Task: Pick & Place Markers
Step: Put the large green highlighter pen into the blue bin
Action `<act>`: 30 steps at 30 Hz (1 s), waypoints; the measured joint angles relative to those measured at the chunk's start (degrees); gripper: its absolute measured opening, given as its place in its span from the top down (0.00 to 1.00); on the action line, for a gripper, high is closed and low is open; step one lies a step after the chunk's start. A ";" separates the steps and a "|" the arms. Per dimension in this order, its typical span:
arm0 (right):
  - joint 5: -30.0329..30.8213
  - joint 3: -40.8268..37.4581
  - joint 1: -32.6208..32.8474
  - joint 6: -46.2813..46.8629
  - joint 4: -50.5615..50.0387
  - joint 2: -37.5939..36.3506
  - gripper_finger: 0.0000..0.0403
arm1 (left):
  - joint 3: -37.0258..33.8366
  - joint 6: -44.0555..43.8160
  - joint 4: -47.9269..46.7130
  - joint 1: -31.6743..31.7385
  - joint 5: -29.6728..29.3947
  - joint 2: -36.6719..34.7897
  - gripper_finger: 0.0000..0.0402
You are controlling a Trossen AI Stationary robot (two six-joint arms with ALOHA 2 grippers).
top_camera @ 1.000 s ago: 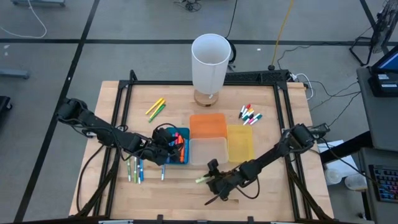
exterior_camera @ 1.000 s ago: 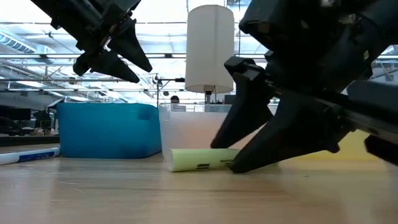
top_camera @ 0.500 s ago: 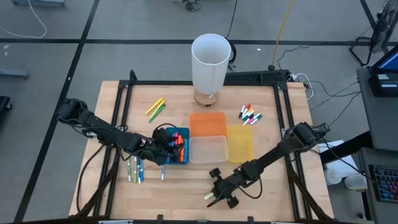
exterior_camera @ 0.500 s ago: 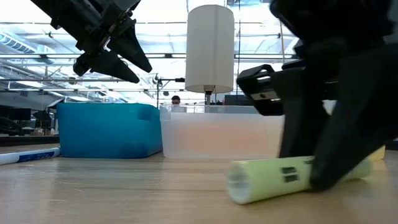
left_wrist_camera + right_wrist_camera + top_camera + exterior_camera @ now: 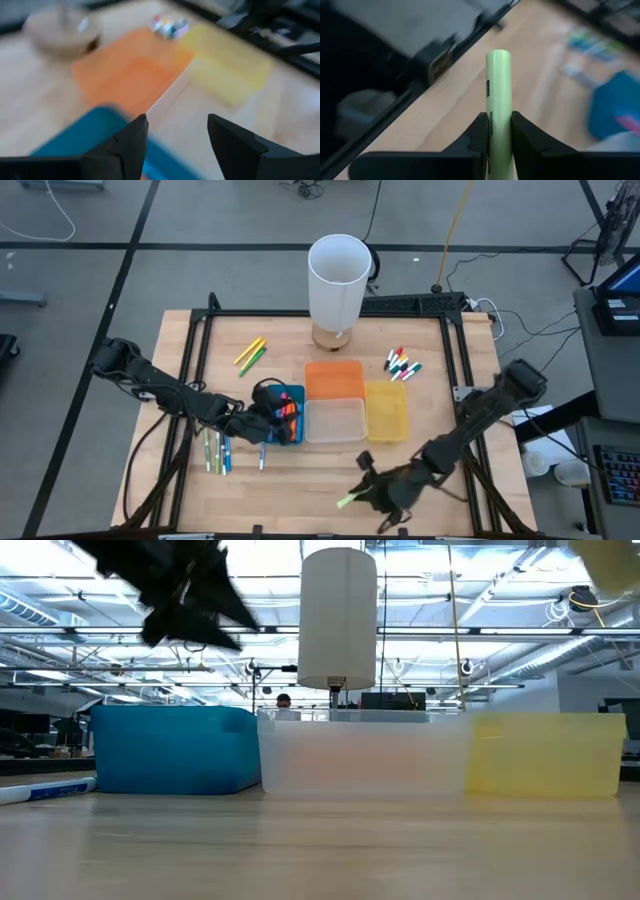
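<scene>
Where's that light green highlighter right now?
The light green highlighter is clamped in the right hand, lifted near the table's front edge in the high view, in front of the clear bin and the yellow bin.

Four bins point(image 5: 334, 420) are sitting mid-worktop point(image 5: 290, 480); a lamp point(image 5: 338, 280) is standing behind them, markers point(image 5: 217, 451) lying to their left.

Low view: left gripper point(image 5: 190, 600) blurred and cut off by the top edge. Pale green highlighter point(image 5: 615, 560) shows only as a blurred corner at top right. Left wrist view: orange bin point(image 5: 132, 70), yellow bin point(image 5: 227, 60), blue bin point(image 5: 95, 132) all blurred; far markers point(image 5: 170, 27) too smeared to count.
</scene>
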 joint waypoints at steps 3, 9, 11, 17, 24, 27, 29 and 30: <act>8.58 -2.94 1.54 -0.86 0.23 -4.62 0.89 | 0.02 12.34 11.17 -1.18 0.41 0.17 0.47; 13.56 -16.83 1.85 -3.28 20.29 -14.22 0.89 | 0.07 31.66 30.97 -3.44 7.60 4.35 0.47; 13.50 -22.53 1.48 -5.59 30.66 -16.73 0.89 | 0.06 35.54 35.51 -3.43 11.40 6.19 0.47; 7.34 -35.97 -0.08 -9.07 61.98 -18.25 0.89 | 0.07 41.14 52.06 -1.70 18.15 14.00 0.47; 4.51 -38.83 -2.37 -8.90 69.95 -15.96 0.89 | 4.73 52.01 62.13 1.12 24.39 25.75 0.47; 4.48 -38.53 -2.70 -8.87 69.87 -15.08 0.89 | 9.83 53.94 62.75 1.91 25.79 28.88 0.47; 4.47 -38.27 -2.70 -8.74 69.83 -14.90 0.89 | 13.24 53.57 62.73 2.18 26.42 30.26 0.47; 4.46 -38.14 -2.70 -8.51 69.59 -14.89 0.89 | 14.89 53.53 62.54 2.18 26.77 30.87 0.47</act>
